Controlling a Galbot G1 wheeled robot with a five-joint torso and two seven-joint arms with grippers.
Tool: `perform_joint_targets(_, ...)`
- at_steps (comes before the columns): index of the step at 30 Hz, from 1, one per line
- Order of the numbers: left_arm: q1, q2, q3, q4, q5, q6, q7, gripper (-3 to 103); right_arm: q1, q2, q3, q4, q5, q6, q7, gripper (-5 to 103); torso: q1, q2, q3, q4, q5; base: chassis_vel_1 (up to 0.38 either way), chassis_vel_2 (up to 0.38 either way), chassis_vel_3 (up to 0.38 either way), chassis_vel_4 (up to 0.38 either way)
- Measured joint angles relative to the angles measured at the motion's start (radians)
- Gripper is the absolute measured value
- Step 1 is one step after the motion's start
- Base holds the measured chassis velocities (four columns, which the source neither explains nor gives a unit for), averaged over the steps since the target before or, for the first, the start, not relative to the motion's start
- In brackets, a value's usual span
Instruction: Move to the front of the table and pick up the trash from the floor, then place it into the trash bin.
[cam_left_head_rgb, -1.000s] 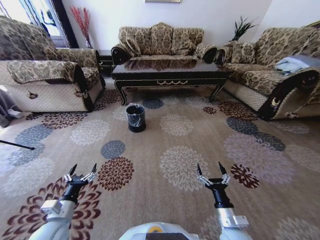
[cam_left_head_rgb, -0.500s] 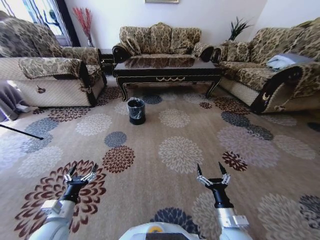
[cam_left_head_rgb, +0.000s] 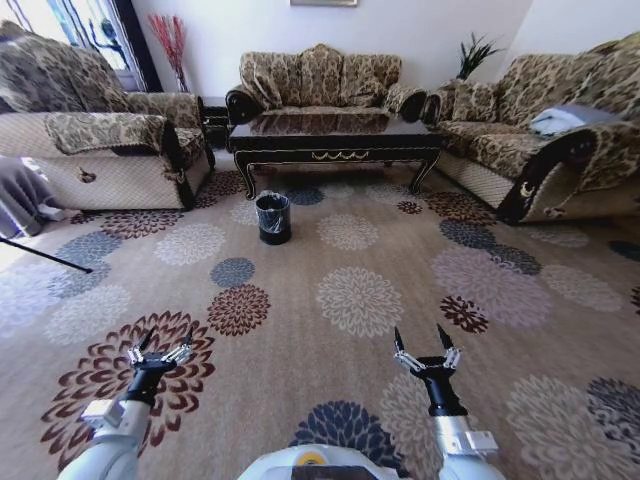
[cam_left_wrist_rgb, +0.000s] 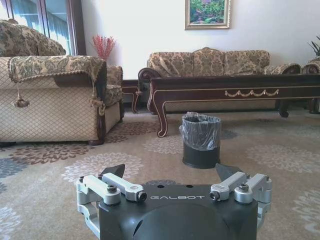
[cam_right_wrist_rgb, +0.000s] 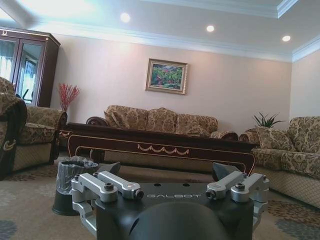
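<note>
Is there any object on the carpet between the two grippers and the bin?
Nothing visible. Open patterned carpet lies between the left gripper, the right gripper and the bin, which stands on the floor before the table.

Bright daylight enters from the window (cam_left_head_rgb: 60, 25), ceiling spotlights (cam_right_wrist_rgb: 210, 28) glare, and the head view bows at its edges.

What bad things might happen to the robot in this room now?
The trash bin stands on the carpet just in front of the table, so a drive toward the table could knock it over. The left gripper and right gripper are open and stick out low ahead, so they might bump the table's edge first.
</note>
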Motion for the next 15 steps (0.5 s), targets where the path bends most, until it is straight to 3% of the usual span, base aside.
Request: perform_joint_targets(15,0.000,0.000,0.000,0.000,0.000,0.000,0.000,100,0.000,0.000,0.000,0.000,0.000,0.000,0.000,100,0.000,0.000,0.000,0.0000,0.0000,0.007,-0.007,-0.006,0.006)
